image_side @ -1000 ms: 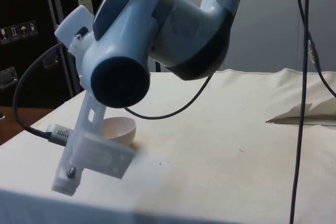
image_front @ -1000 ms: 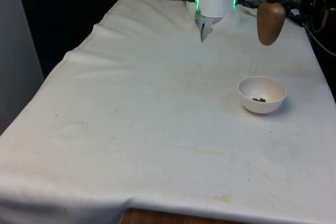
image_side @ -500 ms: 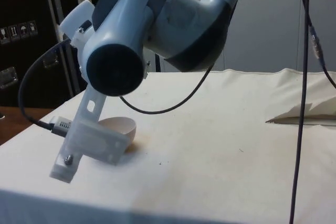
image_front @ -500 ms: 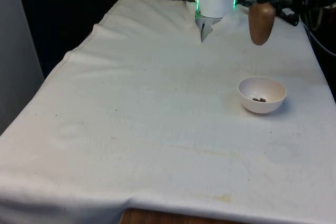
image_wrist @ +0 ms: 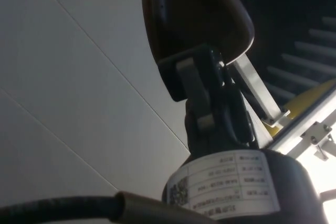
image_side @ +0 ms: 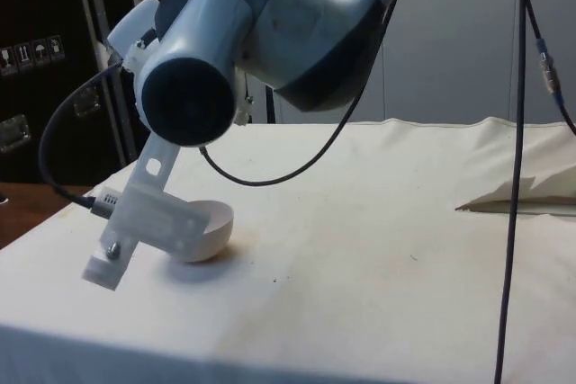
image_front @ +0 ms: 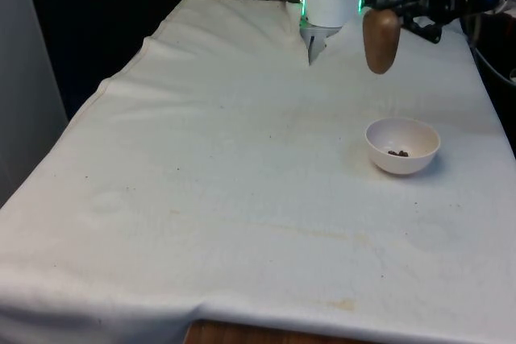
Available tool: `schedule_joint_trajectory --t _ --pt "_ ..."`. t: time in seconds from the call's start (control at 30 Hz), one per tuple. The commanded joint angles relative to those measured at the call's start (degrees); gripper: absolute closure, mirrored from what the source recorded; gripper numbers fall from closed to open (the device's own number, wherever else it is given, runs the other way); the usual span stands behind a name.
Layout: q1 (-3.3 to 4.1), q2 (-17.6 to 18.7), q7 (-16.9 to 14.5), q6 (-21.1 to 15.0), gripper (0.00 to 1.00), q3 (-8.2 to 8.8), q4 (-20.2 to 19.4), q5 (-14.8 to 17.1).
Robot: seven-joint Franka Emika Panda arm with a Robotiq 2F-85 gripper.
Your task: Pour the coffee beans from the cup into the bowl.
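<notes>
The gripper (image_front: 401,7) fingers pinch a smooth brown wooden cup (image_front: 380,40) above the white bowl (image_front: 402,145) holding beans (image_front: 397,152).

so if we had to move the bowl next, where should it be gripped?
Probably the rim. The bowl sits upright and open on the cloth, with a round underside that gives sides nothing flat to clamp. Come straight down, one finger inside and one outside the wall, away from the beans at the bottom.

white bowl (image_side: 205,233) on tablecloth (image_side: 378,249) behind the arm (image_side: 261,33).
</notes>
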State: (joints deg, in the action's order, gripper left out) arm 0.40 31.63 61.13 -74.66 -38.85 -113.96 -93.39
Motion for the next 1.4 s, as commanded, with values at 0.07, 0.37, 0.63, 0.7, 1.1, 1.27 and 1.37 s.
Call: schedule_joint_trajectory --t 0.07,0.37,0.63,0.7,1.1,1.27,1.37 --pt "-1.15 -0.57 -0.17 -2.23 1.00 -0.17 -0.52 1.15" --pt "-1.83 -0.63 -0.69 -4.30 1.00 0.46 -0.57 3.15" --pt "-2.35 -0.52 -1.09 -6.02 1.00 1.26 -0.52 4.81" --pt "-1.72 -0.23 -0.74 -5.27 1.00 1.78 -0.23 4.64" --pt "-2.86 -1.43 -2.58 -9.11 1.00 3.90 -0.46 5.90" --pt "-2.98 -2.06 -3.55 -10.71 1.00 5.33 -0.17 6.13" --pt "-3.04 -2.29 -3.90 -11.52 1.00 5.96 -0.11 6.42"
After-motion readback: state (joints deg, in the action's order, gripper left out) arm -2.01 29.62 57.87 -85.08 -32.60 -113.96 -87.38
